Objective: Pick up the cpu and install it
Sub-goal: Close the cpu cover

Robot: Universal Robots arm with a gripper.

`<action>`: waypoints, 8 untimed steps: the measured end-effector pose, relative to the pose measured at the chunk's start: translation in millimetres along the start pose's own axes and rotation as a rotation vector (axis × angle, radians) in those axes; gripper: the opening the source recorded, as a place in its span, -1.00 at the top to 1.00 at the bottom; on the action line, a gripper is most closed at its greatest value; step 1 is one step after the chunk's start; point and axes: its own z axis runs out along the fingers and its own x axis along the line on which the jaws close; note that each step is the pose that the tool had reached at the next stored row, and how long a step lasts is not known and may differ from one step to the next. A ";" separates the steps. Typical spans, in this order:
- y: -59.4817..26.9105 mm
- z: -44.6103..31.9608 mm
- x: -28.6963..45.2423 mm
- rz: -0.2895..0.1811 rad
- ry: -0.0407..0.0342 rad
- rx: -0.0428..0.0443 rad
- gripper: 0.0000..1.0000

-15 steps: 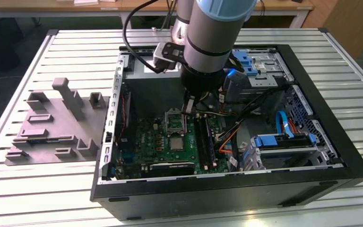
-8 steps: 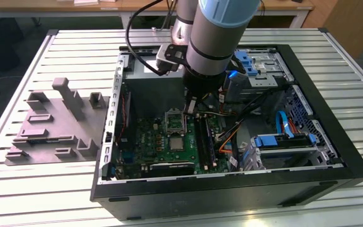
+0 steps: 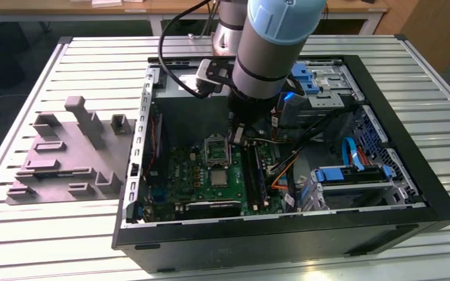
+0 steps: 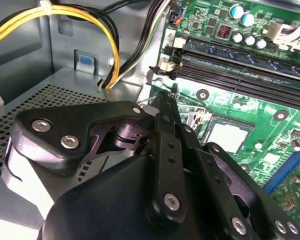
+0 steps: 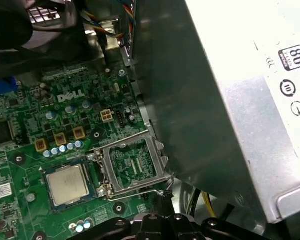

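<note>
In the motherboard socket: one cpu (image 5: 67, 182) seated | one pincer (image 4: 166, 102) closed, empty, near the raised socket frame (image 5: 134, 166)

White lettering, a maker's mark, is printed on the green motherboard (image 5: 65, 125) in the first wrist view, well beyond the gripper (image 5: 162, 196) and past the open socket frame (image 5: 135, 165). A small white sticker (image 5: 3, 190) with dark print too fine to read sits on the same board, far off to the gripper's side. The pale label (image 5: 270, 60) on the power supply (image 5: 215, 110), above and beside the gripper, bears a black-edged badge with a number and several round certification signs. White component codes dot the board just ahead of the gripper in the second wrist view, too small to read
</note>
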 end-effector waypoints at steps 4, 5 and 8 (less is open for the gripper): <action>-0.5 0.9 -0.1 -0.003 -0.0211 -0.0043 0.79; -0.5 1.0 -0.1 -0.005 -0.0362 -0.0085 0.79; -0.5 1.9 0.1 -0.008 -0.0650 -0.0161 0.79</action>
